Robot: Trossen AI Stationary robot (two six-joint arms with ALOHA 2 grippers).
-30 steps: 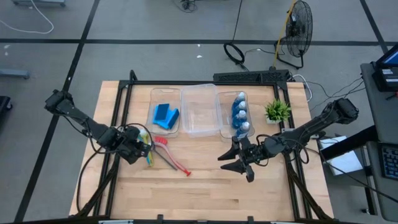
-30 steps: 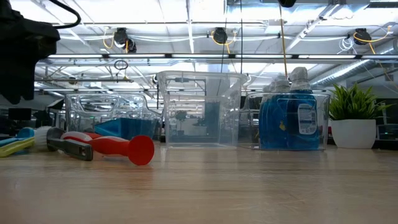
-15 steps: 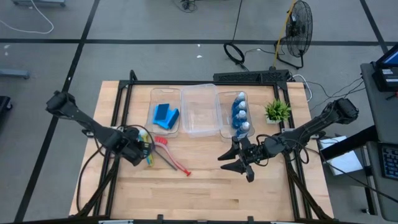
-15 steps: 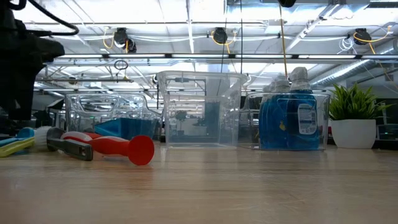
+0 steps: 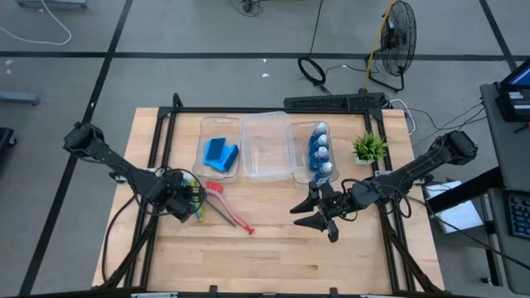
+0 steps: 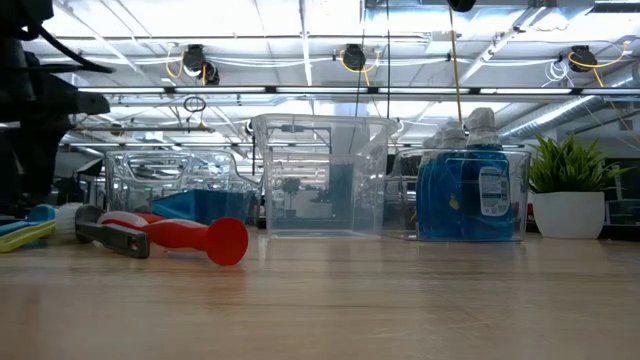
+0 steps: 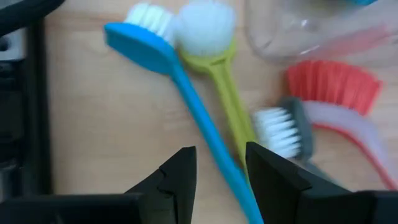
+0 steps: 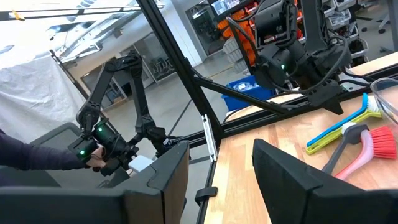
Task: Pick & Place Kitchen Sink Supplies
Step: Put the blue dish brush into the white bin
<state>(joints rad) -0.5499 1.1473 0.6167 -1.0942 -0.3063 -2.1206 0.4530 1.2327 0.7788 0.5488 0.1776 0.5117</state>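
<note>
Several long-handled dish brushes lie flat on the table at the left: a light-blue one [image 7: 186, 81], a yellow-green one [image 7: 227, 93], a grey-headed one [image 7: 283, 130] and a red one [image 5: 233, 213]. My left gripper [image 7: 221, 149] points down over them, open, with a finger on each side of the light-blue brush's handle. I cannot tell whether it touches. Blue sponges [image 5: 219, 151] lie in the left clear bin. Blue-and-white bottles [image 5: 319, 153] stand in the right bin. My right gripper [image 5: 296, 217] hangs open and level at mid-table, with nothing between its fingers.
A clear bin [image 5: 267, 149] with nothing in it stands between the other two along the far side. A small potted plant [image 5: 369, 147] sits at the far right. Bare wood stretches along the near half of the table [image 5: 273, 257].
My left gripper has sunk toward the brushes and rolled about the line it points along. Its finger gap looks unchanged. The brushes and my right arm have kept still.
</note>
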